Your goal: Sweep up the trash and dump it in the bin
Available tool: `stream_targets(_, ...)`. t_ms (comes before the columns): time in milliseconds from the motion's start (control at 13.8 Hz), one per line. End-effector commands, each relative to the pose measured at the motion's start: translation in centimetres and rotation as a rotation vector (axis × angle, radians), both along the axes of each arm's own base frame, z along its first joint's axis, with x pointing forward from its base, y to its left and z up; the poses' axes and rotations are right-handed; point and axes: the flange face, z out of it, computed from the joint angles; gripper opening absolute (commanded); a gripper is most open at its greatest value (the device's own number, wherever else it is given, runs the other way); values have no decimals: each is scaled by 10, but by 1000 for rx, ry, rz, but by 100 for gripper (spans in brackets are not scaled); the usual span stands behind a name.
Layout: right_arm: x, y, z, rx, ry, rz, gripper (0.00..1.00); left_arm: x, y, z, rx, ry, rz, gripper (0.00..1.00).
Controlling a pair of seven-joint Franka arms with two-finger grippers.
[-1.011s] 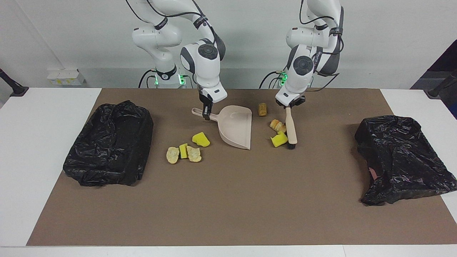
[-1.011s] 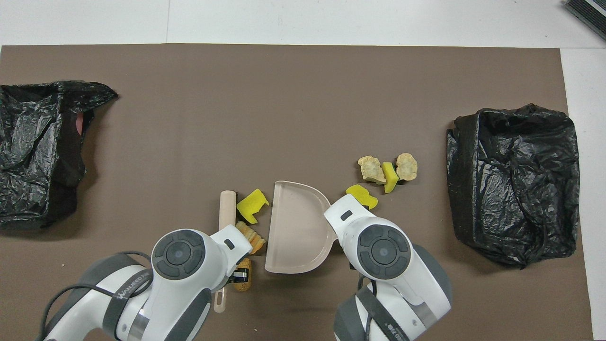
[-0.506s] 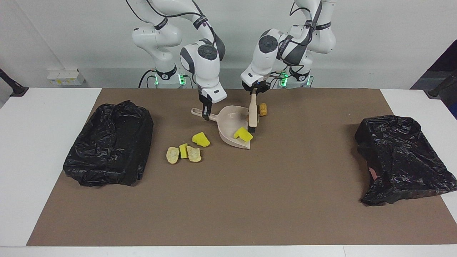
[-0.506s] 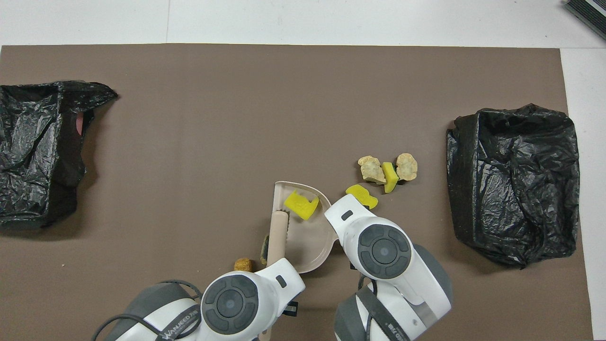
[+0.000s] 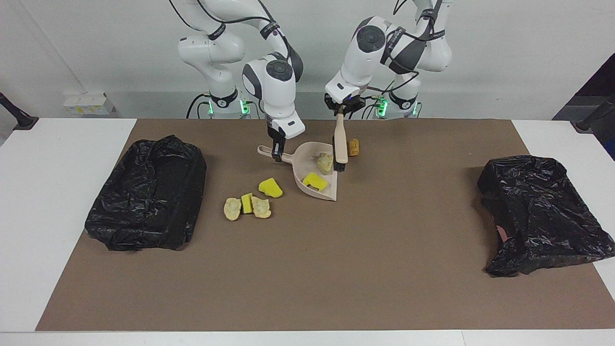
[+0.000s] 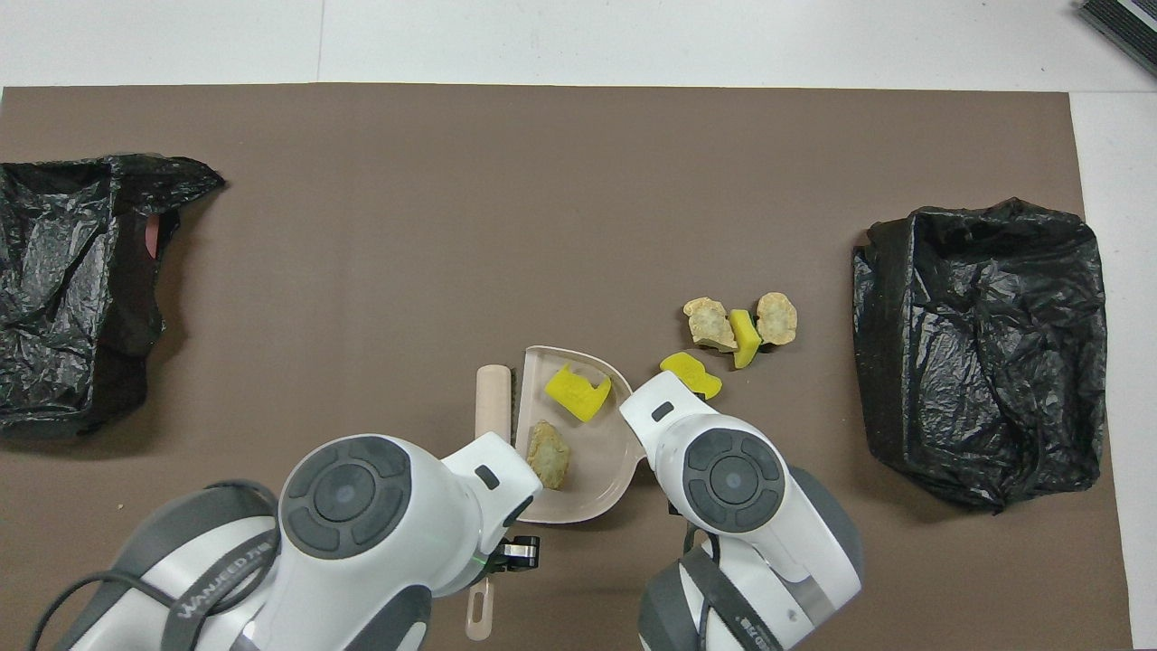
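Facing view, your inventory:
- Dustpan [image 5: 318, 169]: lies on the brown mat [image 5: 307, 269] near the robots, mouth toward the left arm's end.
- Right gripper [image 5: 277, 153]: clamped on the dustpan's handle, fingertips closed tight around it.
- Left gripper [image 5: 340, 111]: closed on the top of the brush [image 5: 340, 144], which hangs tilted, bristles down at the pan's open edge.
- Trash in the pan: one yellow chunk [image 5: 314, 180] and one tan lump [image 5: 325, 162].
- Trash on the mat: a brown lump [image 5: 353, 146] just beside the brush; a yellow piece [image 5: 270, 187] near the pan; a cluster [image 5: 247, 206] of two tan lumps with a yellow sliver between them, farther from the robots.
- Two black bags: one [image 5: 146, 197] at the right arm's end, one [image 5: 543, 211] at the left arm's end.

Overhead view, your inventory:
- Dustpan [image 6: 592, 470]: holds the yellow chunk [image 6: 577, 393] and the tan lump [image 6: 548, 452], apart from each other.
- Brush [image 6: 493, 402]: its head shows just beside the pan's straight edge; the left arm covers the brush's middle, and you cannot see the left gripper's fingers here.
- Right gripper: hidden under its own wrist.
- Yellow piece [image 6: 691, 372]: beside the pan's rounded wall.
- Cluster [image 6: 741, 324]: between the pan and the bag [image 6: 985, 344].
- Other bag [image 6: 72, 280]: at the left arm's end.
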Motion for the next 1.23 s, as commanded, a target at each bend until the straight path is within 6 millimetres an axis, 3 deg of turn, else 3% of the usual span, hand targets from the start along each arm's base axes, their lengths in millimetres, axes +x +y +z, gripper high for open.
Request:
stream_targets(0,-1,-2,-11,-13,19,8,0,-9,12,3,97,56,75,0)
stream_targets(289,-1,0,-30,-14,58,13,0,-26,27,0,178,49,148,0)
stream_targets(506,-1,1,-29,-14,56,14,0,-30,42,-8,188,57,168,0)
stream_targets(722,-1,1,-29,-13,55,17,0,-55,55,-42,233,60,211,0)
stream_targets(939,-5,5,-26,-51,38,58,0,-76,46,-78,273,30,302,0)
stream_targets(1156,-8,7,-24,-97,19,65,0,-95,33,-101,289,8,436,0)
